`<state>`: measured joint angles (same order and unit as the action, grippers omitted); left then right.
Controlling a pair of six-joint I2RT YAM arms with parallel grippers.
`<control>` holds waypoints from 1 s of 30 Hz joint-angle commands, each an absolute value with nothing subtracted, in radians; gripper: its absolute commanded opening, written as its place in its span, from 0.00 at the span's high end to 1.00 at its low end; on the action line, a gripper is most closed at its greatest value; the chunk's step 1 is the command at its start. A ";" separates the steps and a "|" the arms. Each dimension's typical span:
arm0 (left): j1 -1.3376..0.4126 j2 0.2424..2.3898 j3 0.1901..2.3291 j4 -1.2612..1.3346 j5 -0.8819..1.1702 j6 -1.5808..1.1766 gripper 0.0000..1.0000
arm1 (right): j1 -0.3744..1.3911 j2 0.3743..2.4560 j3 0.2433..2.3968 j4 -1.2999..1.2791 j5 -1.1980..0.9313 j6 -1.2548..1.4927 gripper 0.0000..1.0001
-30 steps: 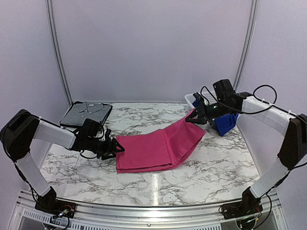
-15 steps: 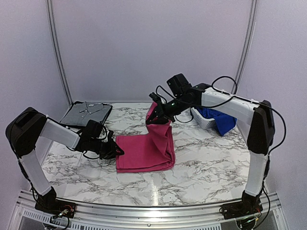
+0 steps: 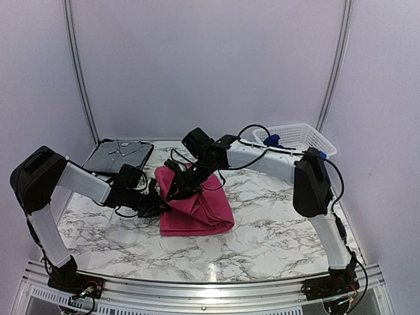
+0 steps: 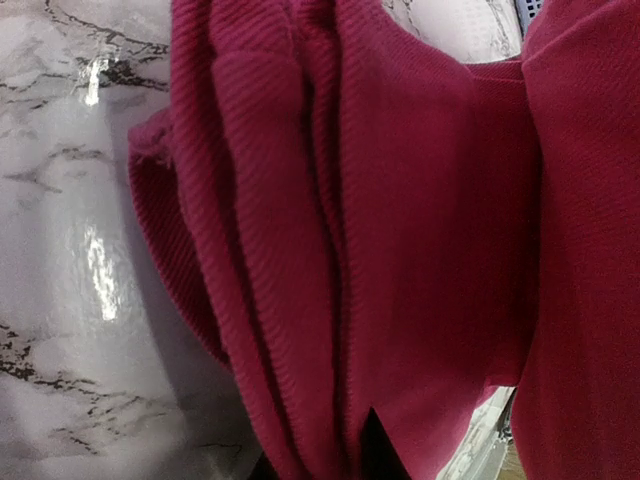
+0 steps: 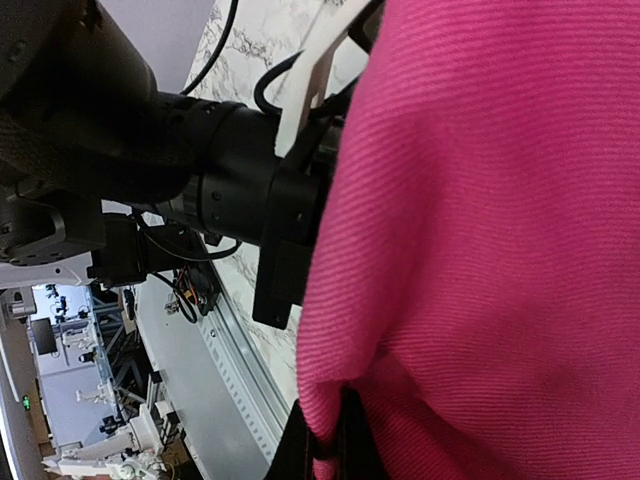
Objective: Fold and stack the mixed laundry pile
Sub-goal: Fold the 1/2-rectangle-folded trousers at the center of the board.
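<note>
The magenta-pink garment [image 3: 203, 209] lies bunched and doubled over on the marble tabletop [image 3: 282, 226], just left of the frame's centre. The right pincer [image 3: 178, 189] hangs over its upper left part, pressed together on a raised edge of the cloth, which drapes down from the fingers. The left pincer [image 3: 157, 205] sits low at the garment's left edge, nipping the gathered folds there. The royal blue garment [image 3: 273, 140] rests in the white basket [image 3: 308, 134] at upper right. A folded grey garment [image 3: 118, 156] lies at middle left.
</note>
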<state>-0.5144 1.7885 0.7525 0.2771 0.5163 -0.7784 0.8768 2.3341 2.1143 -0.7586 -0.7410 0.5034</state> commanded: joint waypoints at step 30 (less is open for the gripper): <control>-0.331 1.372 0.793 -0.197 0.414 -0.550 0.06 | 0.686 1.963 1.767 -0.367 -0.942 0.573 0.34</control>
